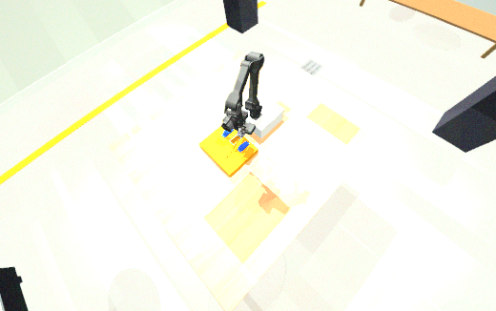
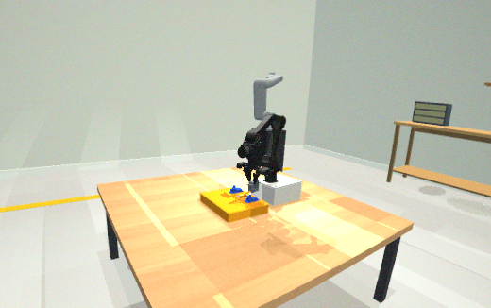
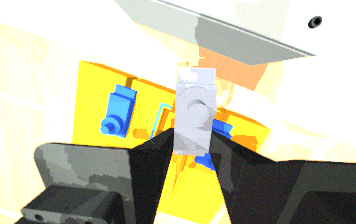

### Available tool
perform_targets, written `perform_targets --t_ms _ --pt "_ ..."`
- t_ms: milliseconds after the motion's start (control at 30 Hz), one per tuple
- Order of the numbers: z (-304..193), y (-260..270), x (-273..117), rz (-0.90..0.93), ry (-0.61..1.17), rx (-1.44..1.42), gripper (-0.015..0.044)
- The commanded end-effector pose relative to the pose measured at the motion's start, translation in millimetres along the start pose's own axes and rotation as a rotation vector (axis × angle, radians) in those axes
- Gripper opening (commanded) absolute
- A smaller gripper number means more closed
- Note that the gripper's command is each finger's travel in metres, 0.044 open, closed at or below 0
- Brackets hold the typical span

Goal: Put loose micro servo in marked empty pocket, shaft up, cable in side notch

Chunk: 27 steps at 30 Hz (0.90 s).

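- Up at two o'clock from above, three from outside: a wooden side bench [image 1: 448,13] [image 2: 444,128], lower shelf [image 2: 439,178] beneath.
- Sitting on that bench, a dark-framed case [image 2: 431,113] showing three pale panels!
- Yellow floor stripe [image 1: 143,82] [image 2: 47,205], sweeping from nine to twelve overhead.
- One o'clock overhead, there's a floor grate [image 1: 312,67].
- Dark blocks overhead: one at twelve [image 1: 240,14], another at three [image 1: 465,126].
- And a black shape [image 1: 11,291] at eight, cut by the frame.

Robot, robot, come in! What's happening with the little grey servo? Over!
Gripper shut on grey servo. Servo above yellow deck, not seated. Blue servo each side; keep clear. Over.
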<state>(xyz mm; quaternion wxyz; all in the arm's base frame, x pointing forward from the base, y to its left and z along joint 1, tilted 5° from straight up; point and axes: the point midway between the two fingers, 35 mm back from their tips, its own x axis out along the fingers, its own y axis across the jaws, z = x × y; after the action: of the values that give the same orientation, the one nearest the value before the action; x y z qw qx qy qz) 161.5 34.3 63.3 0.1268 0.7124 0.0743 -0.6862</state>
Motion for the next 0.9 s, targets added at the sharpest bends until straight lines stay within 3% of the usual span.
perform_targets --t_ms 0,867 --pt "1.6 -0.1 -1.9 0.000 0.011 0.005 0.0000" --pt "11.6 -0.3 -1.8 -0.001 0.010 0.005 0.0000"
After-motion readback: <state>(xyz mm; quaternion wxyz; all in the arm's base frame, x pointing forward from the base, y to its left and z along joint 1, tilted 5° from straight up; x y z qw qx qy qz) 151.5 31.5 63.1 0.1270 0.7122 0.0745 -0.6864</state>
